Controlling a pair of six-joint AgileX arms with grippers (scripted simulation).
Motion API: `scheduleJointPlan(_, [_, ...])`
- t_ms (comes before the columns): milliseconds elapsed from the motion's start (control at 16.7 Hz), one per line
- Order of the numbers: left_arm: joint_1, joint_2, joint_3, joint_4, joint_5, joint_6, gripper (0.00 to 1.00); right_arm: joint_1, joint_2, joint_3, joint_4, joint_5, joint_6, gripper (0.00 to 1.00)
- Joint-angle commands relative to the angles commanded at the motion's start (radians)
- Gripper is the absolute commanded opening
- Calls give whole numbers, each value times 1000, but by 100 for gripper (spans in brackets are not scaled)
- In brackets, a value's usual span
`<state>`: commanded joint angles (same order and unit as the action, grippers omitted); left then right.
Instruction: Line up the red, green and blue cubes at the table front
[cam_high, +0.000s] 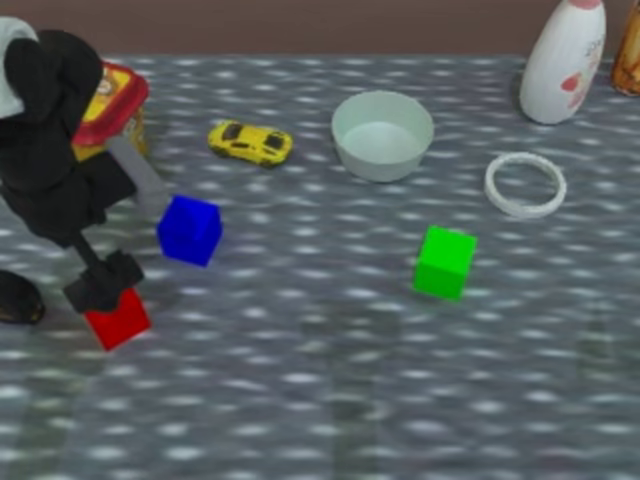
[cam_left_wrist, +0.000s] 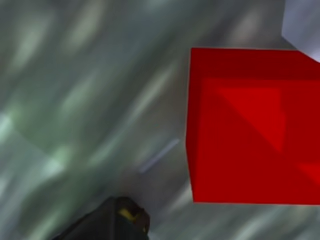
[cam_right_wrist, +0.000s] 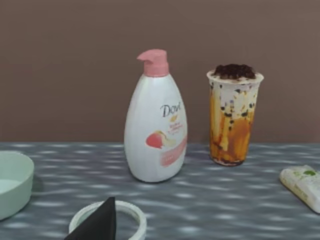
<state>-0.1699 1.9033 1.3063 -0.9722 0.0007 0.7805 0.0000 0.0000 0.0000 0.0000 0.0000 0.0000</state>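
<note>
My left gripper (cam_high: 103, 285) is sitting low at the table's (cam_high: 330, 400) left front, right on top of the red cube (cam_high: 118, 319); whether its fingers are pinching it I cannot tell. The blue cube (cam_high: 189, 230) is lying just beyond, close beside the arm. The green cube (cam_high: 445, 262) is resting well apart to the right. Farther back a yellow toy car (cam_high: 250, 143), a pale bowl (cam_high: 382, 135) and a white ring (cam_high: 525, 184) are standing, then a lotion bottle (cam_high: 563, 60).
</note>
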Motion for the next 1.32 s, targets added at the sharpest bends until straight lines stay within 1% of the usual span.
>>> scheduleJointPlan(180, [-3,38,-36,70,0,3,100,0,0,0,0,0,0,100])
scheduleJointPlan(480, [-3,146,-132,285,1,4,100,0,0,0,0,0,0,100])
scheduleJointPlan(600, [-3,169,-152,320,1,5,100,0,0,0,0,0,0,100])
scheduleJointPlan(840, [-3,171,-153,323,1,5,100,0,0,0,0,0,0,100])
scheduleJointPlan(1320, [-3,171,-153,323,1,5,40,0,0,0,0,0,0,100])
